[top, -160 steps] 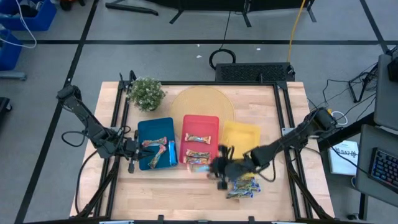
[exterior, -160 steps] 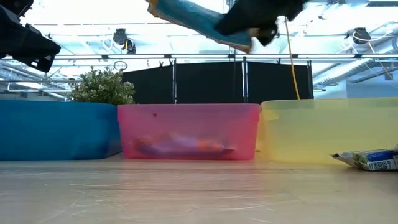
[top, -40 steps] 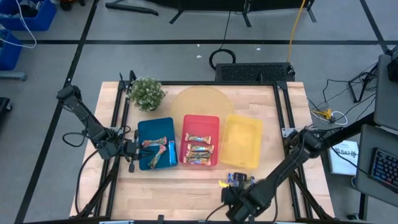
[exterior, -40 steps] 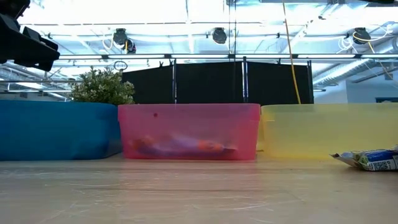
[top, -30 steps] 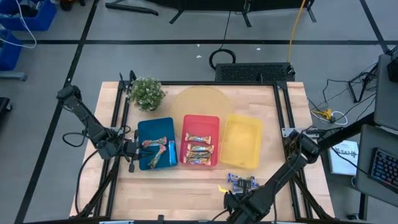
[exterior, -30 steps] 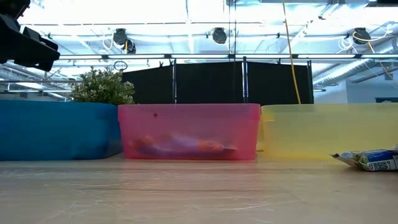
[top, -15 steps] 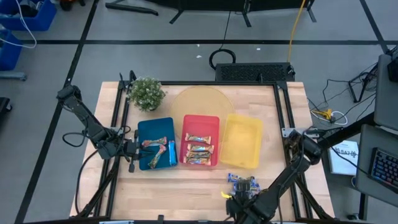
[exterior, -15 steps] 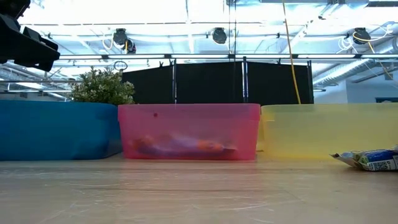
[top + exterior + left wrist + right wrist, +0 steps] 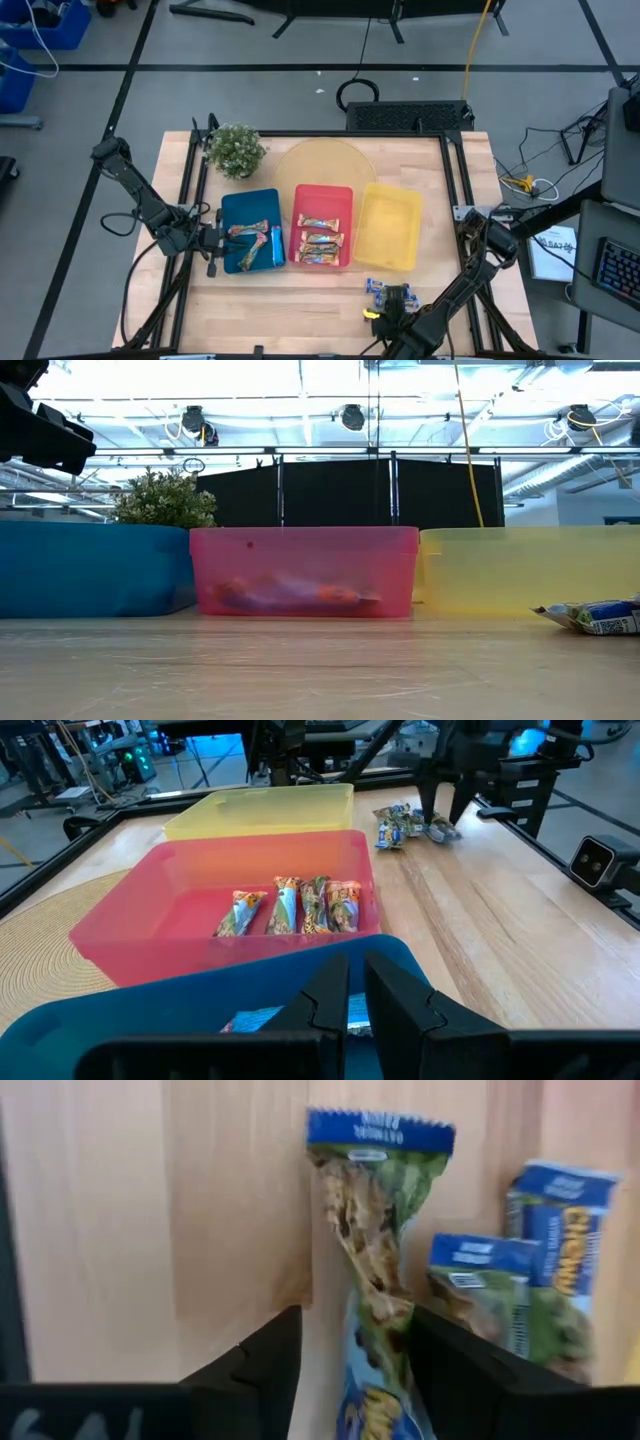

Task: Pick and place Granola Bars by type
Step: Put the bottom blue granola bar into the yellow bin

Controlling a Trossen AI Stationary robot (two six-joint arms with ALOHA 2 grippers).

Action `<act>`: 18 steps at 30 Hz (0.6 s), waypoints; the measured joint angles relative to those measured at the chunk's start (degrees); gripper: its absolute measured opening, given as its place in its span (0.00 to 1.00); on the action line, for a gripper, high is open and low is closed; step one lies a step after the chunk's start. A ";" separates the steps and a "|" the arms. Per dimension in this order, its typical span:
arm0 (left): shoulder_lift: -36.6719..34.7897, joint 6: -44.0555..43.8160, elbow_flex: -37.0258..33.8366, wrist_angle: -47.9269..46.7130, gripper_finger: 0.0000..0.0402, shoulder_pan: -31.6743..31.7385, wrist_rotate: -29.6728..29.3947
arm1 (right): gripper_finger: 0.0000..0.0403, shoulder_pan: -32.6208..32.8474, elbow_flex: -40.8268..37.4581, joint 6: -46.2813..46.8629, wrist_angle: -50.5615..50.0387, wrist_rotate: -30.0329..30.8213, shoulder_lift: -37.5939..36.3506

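Observation:
Several blue-and-green granola bars (image 9: 385, 291) lie loose on the wood near the table's near edge, also in the low view (image 9: 595, 617) and the left wrist view (image 9: 405, 822). My right gripper (image 9: 396, 305) (image 9: 441, 815) stands over them, open and pointing down. One bar (image 9: 372, 1250) lies between its fingers, with two more bars (image 9: 545, 1230) beside it. Reddish-green bars (image 9: 319, 240) (image 9: 300, 907) lie in the red tray. Other bars (image 9: 255, 240) lie in the blue tray. My left gripper (image 9: 212, 246) (image 9: 357, 990) waits shut at the blue tray's left wall. My right gripper comes from above with one finger (image 9: 265, 1365) on each long side of the blue-and-green bar's middle (image 9: 385, 1315). The bar lies flat on the table. I cannot tell whether the fingers touch it.
The blue tray (image 9: 232, 205), the red tray (image 9: 299, 205) and the yellow tray (image 9: 388, 232) stand in a row mid-table. The yellow tray holds nothing. A potted plant (image 9: 236, 149) and a round woven mat (image 9: 325, 165) sit toward the far edge. Bare wood lies along the near edge, left of the loose bars.
My right gripper has moved along the near edge toward the table's right and up to the loose blue-and-green bars, now standing over them. The bars and my left arm have kept still.

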 joint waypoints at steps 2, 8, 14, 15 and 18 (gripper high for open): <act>0.01 0.00 0.00 0.00 0.11 -0.01 0.02 | 0.40 -0.02 -2.09 -0.02 2.93 -0.92 -0.01; -0.01 0.00 0.00 0.03 0.11 -0.01 0.06 | 0.32 0.02 -5.73 0.22 9.28 -1.24 -0.49; -0.01 0.00 0.00 0.02 0.11 -0.01 0.17 | 0.15 -0.15 -5.89 0.65 11.17 -2.96 -1.64; -0.01 0.00 0.00 0.00 0.11 -0.01 0.17 | 0.12 -0.15 -6.00 1.13 11.75 -2.83 -2.05; 0.00 0.00 0.00 0.02 0.11 -0.01 0.17 | 0.07 -0.15 -6.13 1.20 13.35 -2.22 -4.31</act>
